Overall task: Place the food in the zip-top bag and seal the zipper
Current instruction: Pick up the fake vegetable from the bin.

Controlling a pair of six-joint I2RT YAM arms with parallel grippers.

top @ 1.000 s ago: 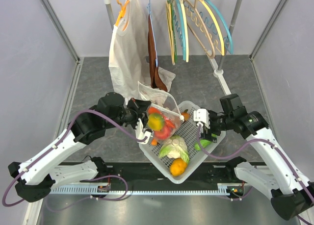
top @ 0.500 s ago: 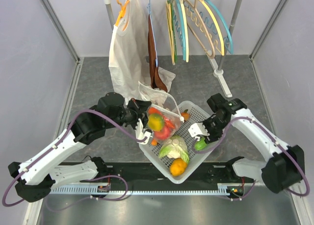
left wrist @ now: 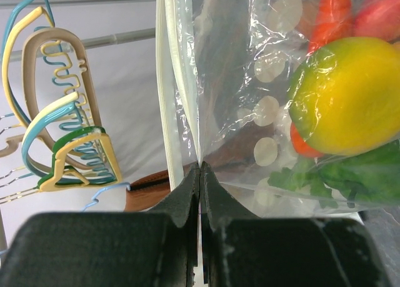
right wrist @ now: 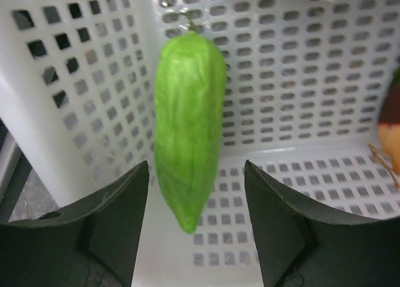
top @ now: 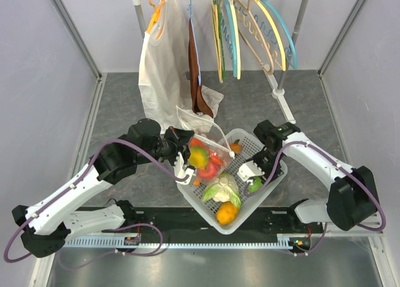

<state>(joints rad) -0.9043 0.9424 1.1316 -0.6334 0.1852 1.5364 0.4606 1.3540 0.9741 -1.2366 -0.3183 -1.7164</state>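
green cucumber point(right wrist: 187, 112) | between spread right pincer point(right wrist: 195, 165) fingers | in basket point(right wrist: 300, 80)

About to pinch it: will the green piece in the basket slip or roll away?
Probably slippery: the green piece looks glossy and smooth. It may roll, being rounded and tapered, though the basket around it should limit that.

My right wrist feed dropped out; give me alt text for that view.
A green toy vegetable lies inside the white lattice basket, its pointed end toward the gripper. The right gripper is open, one dark finger on either side of it, neither clearly touching.
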